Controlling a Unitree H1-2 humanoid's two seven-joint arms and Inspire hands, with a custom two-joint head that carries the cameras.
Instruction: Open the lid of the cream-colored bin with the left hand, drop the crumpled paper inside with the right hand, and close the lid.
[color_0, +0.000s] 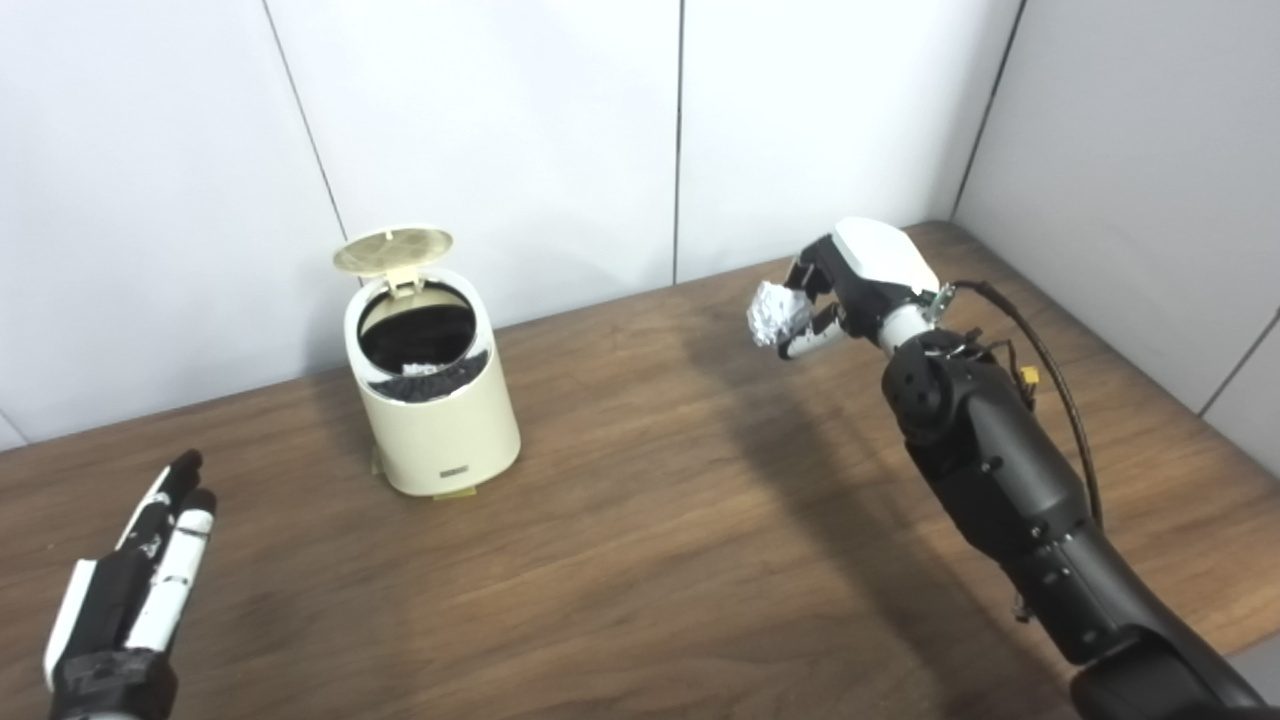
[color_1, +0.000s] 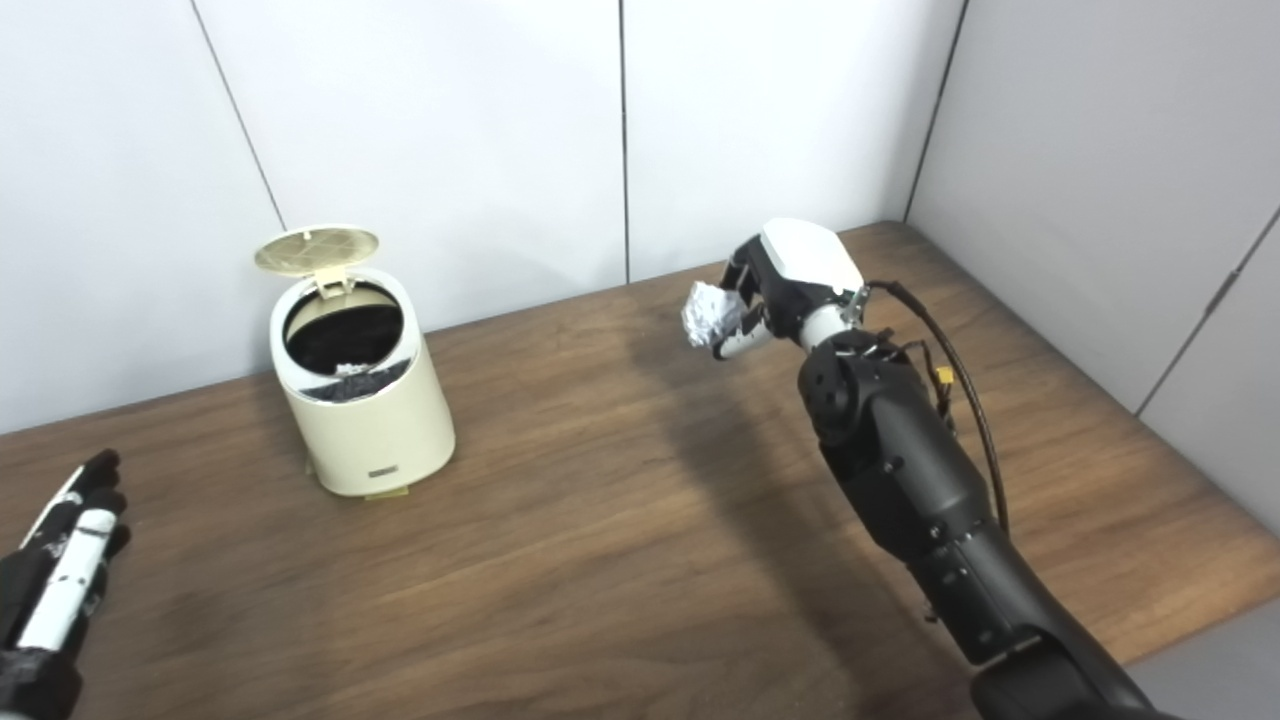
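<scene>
The cream-colored bin (color_0: 440, 420) stands at the back left of the wooden table, near the wall. Its round lid (color_0: 393, 250) stands open, tilted up at the back. The inside is dark with a black liner and some white scraps. My right hand (color_0: 850, 290) is raised above the table, well to the right of the bin, and is shut on the crumpled paper ball (color_0: 778, 313). My left hand (color_0: 140, 580) is open and empty, fingers stretched out, low at the front left, apart from the bin.
The wooden table (color_0: 640, 520) runs to a right edge and front right corner near my right arm. White wall panels stand close behind the bin and along the right side. A black cable (color_0: 1050, 370) loops off my right wrist.
</scene>
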